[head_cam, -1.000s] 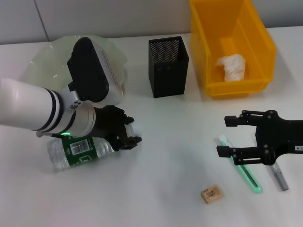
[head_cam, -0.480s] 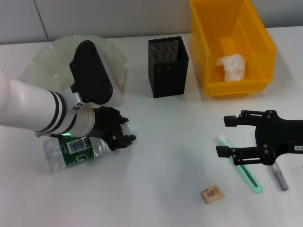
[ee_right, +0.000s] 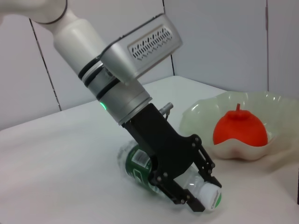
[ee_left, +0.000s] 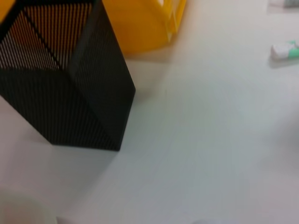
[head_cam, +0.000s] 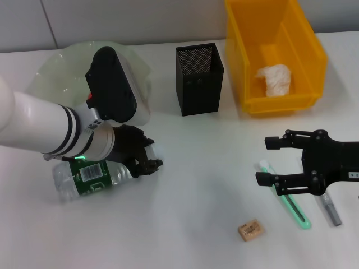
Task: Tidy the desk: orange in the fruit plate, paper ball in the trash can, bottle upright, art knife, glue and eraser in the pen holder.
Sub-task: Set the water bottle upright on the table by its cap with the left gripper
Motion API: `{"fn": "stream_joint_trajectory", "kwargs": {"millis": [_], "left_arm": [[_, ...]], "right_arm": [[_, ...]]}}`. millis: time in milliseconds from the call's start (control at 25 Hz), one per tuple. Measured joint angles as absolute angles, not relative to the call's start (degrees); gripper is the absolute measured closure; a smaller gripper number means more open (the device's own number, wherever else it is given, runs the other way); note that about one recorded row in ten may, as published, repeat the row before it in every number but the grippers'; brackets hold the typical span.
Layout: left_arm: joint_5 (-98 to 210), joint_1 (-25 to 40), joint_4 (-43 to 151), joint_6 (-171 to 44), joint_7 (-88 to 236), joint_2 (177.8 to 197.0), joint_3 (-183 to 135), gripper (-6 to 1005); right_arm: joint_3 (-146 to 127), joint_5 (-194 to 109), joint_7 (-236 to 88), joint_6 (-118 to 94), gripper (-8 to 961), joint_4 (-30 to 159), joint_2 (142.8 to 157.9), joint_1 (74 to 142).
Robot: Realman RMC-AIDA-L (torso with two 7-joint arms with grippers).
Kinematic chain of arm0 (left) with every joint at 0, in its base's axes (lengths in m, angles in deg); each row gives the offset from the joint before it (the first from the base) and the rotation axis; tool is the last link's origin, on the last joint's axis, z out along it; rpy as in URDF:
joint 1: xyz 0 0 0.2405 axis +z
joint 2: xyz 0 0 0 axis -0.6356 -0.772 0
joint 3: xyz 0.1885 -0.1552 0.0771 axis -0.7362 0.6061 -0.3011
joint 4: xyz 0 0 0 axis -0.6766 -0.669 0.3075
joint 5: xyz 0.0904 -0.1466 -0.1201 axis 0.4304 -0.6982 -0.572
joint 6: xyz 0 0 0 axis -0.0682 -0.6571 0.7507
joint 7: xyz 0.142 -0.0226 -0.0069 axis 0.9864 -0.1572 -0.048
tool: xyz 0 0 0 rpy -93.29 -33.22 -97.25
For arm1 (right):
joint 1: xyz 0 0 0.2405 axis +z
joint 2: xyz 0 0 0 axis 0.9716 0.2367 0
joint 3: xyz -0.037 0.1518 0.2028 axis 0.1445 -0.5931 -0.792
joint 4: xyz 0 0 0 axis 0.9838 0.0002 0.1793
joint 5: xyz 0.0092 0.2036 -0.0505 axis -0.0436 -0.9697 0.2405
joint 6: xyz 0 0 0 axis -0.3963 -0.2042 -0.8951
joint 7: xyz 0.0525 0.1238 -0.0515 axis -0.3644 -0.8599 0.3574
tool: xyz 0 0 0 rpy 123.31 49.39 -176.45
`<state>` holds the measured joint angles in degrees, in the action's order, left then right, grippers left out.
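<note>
The bottle (head_cam: 84,179) lies on its side at the front left; it also shows in the right wrist view (ee_right: 138,164). My left gripper (head_cam: 143,161) is shut on its neck by the white-and-green cap (ee_right: 211,197). The orange (ee_right: 240,130) sits in the fruit plate (ee_right: 203,116); in the head view my left arm hides it and part of the plate (head_cam: 53,75). The paper ball (head_cam: 275,78) lies in the trash can (head_cam: 314,50). The pen holder (head_cam: 199,81) stands at centre back. My right gripper (head_cam: 275,161) is open, by the green glue stick (head_cam: 293,206). The eraser (head_cam: 251,230) lies in front.
A grey art knife (head_cam: 331,210) lies right of the glue stick, partly under my right gripper. The left wrist view shows the pen holder (ee_left: 70,84), the trash can's corner (ee_left: 140,23) and the glue's cap end (ee_left: 285,49).
My left gripper has shifted a little to the left and its fingers have drawn in on the bottle's neck; the bottle has slid slightly left. The right arm has not moved.
</note>
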<state>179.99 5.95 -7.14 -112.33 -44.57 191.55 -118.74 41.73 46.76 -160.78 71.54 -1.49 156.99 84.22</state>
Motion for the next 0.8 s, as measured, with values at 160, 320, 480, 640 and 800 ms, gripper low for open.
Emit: {"fn": "stream_joint_trajectory", "kwargs": {"millis": [160, 320, 480, 640, 800], "left_arm": [[179.91, 6.38, -8.87, -112.56, -44.60, 191.56, -118.76, 546], [179.93, 6.71, -10.33, -113.30, -44.63, 191.56, -118.75, 546], [179.92, 7.53, -11.99, -113.54, -44.64, 191.56, -118.74, 547], [179.87, 8.66, -14.23, -114.23, -44.65, 191.43, -118.72, 548], [179.79, 9.96, -16.11, -114.46, -44.65, 191.40, -118.44, 550]], "right_arm": [[41.72, 46.75, -160.78, 71.52, 132, -1.45, 157.04, 84.22], [41.72, 46.75, -160.78, 71.39, 132, -1.41, 157.07, 84.27], [41.71, 46.75, -160.78, 71.27, 132, -1.40, 157.07, 84.31], [41.71, 46.75, -160.77, 71.15, 132, -1.40, 157.07, 84.20], [41.71, 46.74, -160.74, 71.10, 132, -1.40, 157.07, 83.97]]}}
